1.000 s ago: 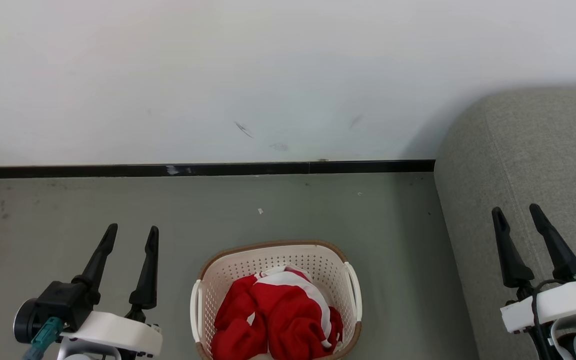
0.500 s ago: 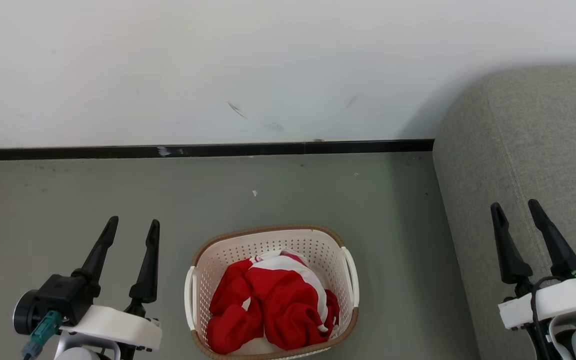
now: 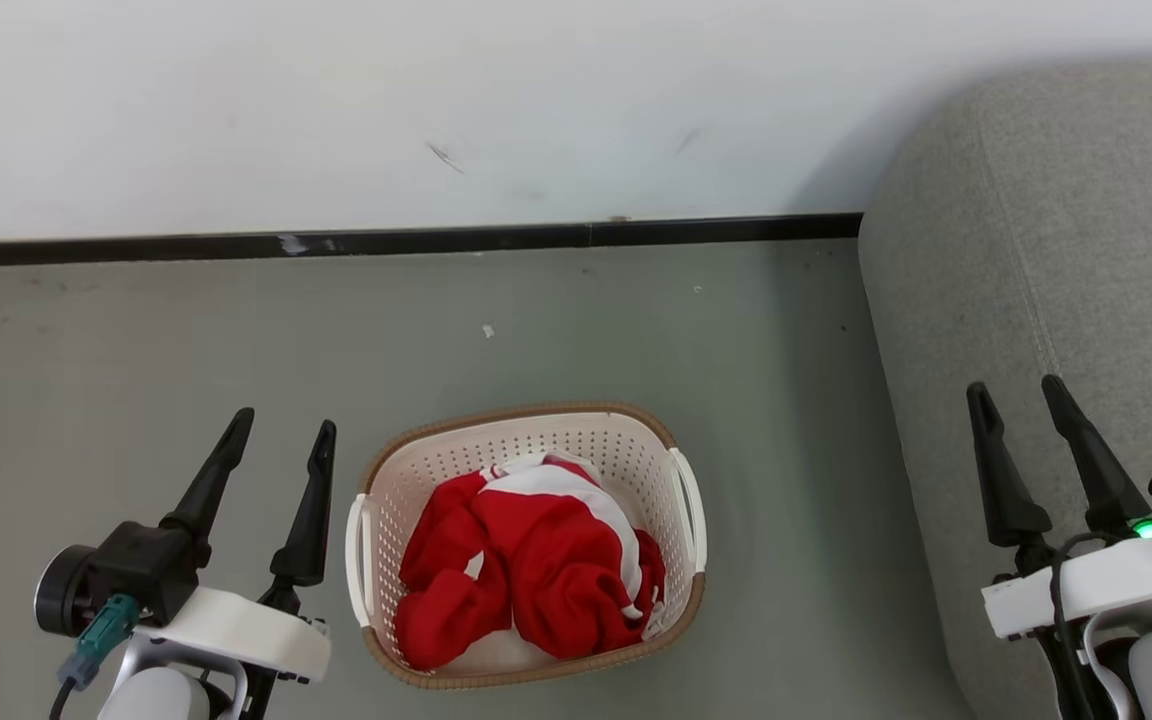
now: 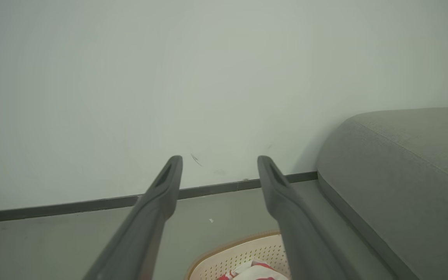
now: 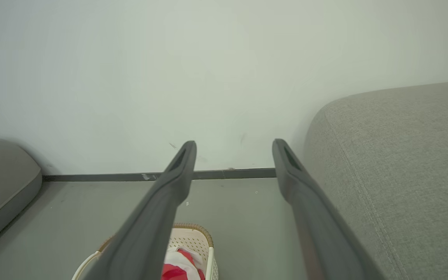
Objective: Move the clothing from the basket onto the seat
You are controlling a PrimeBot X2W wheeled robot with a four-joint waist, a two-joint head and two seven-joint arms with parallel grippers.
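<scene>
**Head view:** Soft red sports clothing (image 3: 536,570) with white bands lies crumpled in a cream-white, perforated oval plastic basket (image 3: 526,409) with a brown rim, at lower centre of the frame on the grey floor (image 3: 136,340). The robot's left hand (image 3: 286,422), at lower left just beside the basket, has its two dark fingers spread and holds nothing. The right hand (image 3: 1014,388), at lower right, is equally spread and empty against the large grey fabric sofa (image 3: 1056,220), well apart from the clothing. The fabric looks light, limp and apt to trail, so a pinch on the raised fold atop the heap seems the surest hold.

**Left wrist view:** The spread fingers frame the pale wall. The basket and a scrap of red peek in at the bottom edge, below the fingertips.

**Right wrist view:** The basket sits at bottom, left of centre, and the sofa rises along the right.
</scene>
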